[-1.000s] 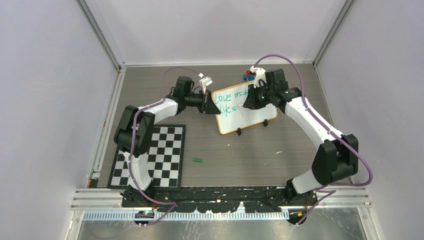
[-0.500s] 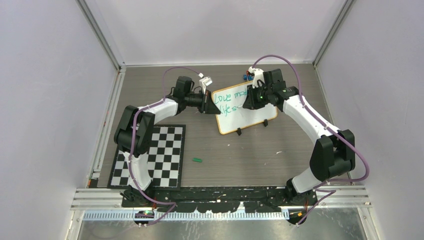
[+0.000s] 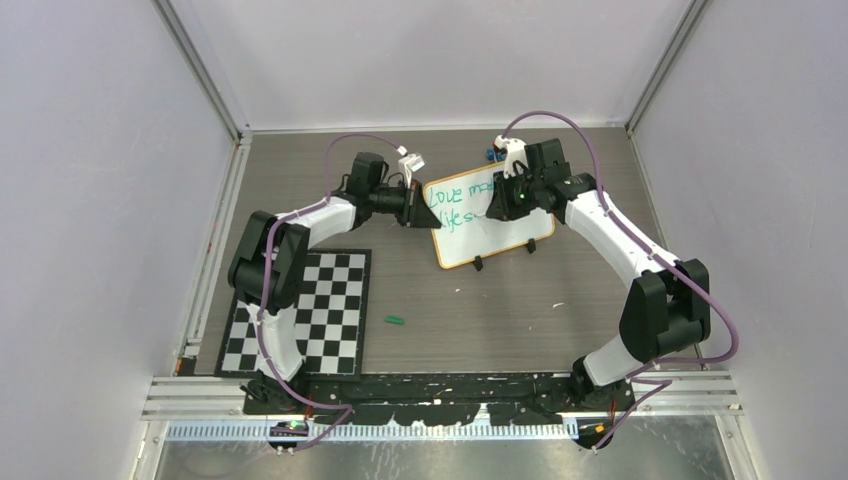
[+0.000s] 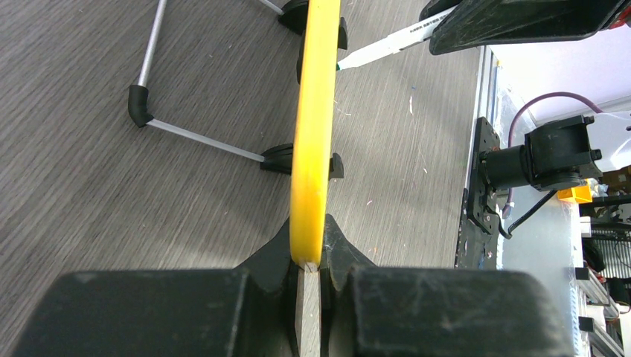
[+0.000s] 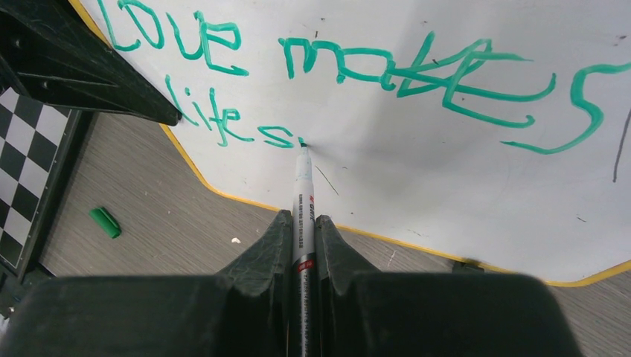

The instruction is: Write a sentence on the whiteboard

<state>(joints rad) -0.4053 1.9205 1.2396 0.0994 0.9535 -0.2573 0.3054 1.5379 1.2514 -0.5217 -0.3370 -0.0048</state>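
The whiteboard (image 3: 497,232) stands tilted at the table's middle back, with a yellow frame (image 4: 312,134) and black feet. Its green sentence (image 5: 417,71) reads "love makes" on the top line and "life s" on the second line (image 5: 223,119). My left gripper (image 3: 425,216) is shut on the board's left edge, also seen in the left wrist view (image 4: 309,260). My right gripper (image 5: 302,223) is shut on a white marker (image 5: 303,201), whose green tip touches the board just right of the "s". The right gripper also shows in the top view (image 3: 492,208).
A green marker cap (image 3: 395,321) lies on the wood table in front, also seen in the right wrist view (image 5: 105,222). A checkerboard mat (image 3: 305,312) lies at the front left. Small red and blue things (image 3: 493,153) sit behind the board.
The right arm has shifted only slightly, still at the board with the marker. The left arm and the board have not moved.
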